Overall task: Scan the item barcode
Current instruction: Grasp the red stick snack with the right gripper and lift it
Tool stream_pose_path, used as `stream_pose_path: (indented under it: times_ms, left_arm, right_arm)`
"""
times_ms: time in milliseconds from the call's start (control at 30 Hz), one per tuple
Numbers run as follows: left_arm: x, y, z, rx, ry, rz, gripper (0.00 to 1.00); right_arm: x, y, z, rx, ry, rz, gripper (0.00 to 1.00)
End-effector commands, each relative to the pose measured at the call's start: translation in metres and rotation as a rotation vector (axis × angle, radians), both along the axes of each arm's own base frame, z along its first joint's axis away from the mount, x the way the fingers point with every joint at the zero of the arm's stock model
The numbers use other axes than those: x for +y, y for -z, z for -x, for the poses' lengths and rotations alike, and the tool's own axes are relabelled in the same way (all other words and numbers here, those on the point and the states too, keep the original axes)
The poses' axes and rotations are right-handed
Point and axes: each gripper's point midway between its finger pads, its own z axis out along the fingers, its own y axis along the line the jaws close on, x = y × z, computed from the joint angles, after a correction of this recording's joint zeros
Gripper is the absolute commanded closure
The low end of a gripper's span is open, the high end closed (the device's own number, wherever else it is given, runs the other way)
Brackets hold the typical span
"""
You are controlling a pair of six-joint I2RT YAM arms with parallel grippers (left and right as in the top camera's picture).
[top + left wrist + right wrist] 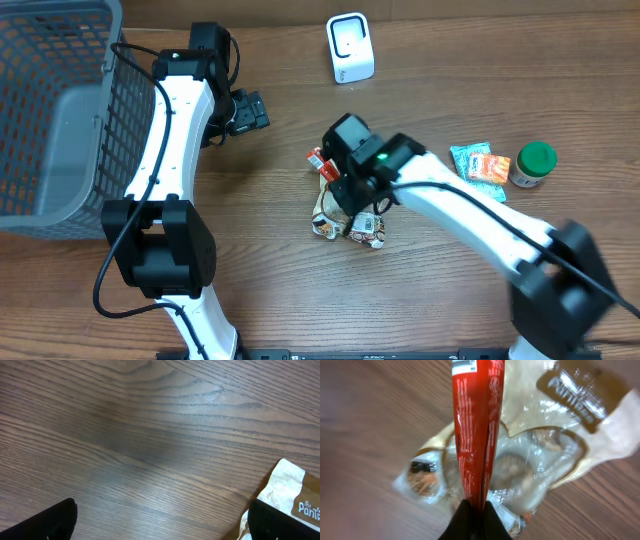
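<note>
Wood table [270, 280]: scanner [350, 47] rear, basket [125, 120] left (snack bag [365, 232] under red packet [477, 425]).

In the left wrist view, the bag [282, 482] carries a brown label [306, 506] with white lettering. A small "The" sits above larger letters that begin "Pant"; the rest runs off the picture's edge. In the right wrist view, the bag's brown label [576, 394] again shows white letters, but they are blurred and turned and cannot be read. The red packet [479, 430] bears lines of fine white print along its length, too small to read. A white sticker [464, 366] at its top has dark marks and is cut off. From overhead, the print on the small packets [480, 162] and the jar [530, 165] is too small to read.
</note>
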Motion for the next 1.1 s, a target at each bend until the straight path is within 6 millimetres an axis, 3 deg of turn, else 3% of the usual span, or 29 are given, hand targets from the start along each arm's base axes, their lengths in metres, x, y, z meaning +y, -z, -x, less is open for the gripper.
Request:
stream_pose_path:
  times_ms: [0, 267, 467, 600, 833, 1067]
  left_arm:
    - [0.004, -0.005, -0.004, -0.014, 0.009, -0.015, 0.00]
    - [0.004, -0.005, -0.004, -0.014, 0.009, -0.015, 0.00]
    - [0.004, -0.005, -0.004, -0.014, 0.009, -0.015, 0.00]
    - [0.004, -0.005, -0.004, -0.014, 0.009, -0.015, 0.00]
    - [0.004, -0.005, -0.004, -0.014, 0.009, -0.015, 0.00]
    - [0.004, -0.005, -0.004, -0.014, 0.009, -0.015, 0.00]
  right_arm:
    - [0.002, -0.061, 0.005, -0.120, -0.126, -0.087, 0.96]
    - [-0.015, -0.141, 0.031, -0.325, -0.287, -0.178, 0.96]
    - [-0.027, -0.177, 0.047, -0.416, -0.317, -0.227, 0.96]
    - [-0.031, -0.182, 0.051, -0.423, -0.316, -0.231, 0.96]
    - [-0.030, -0.164, 0.050, -0.384, -0.317, -0.203, 0.96]
    - [-0.043, -0.154, 0.029, -0.441, -0.252, -0.098, 0.96]
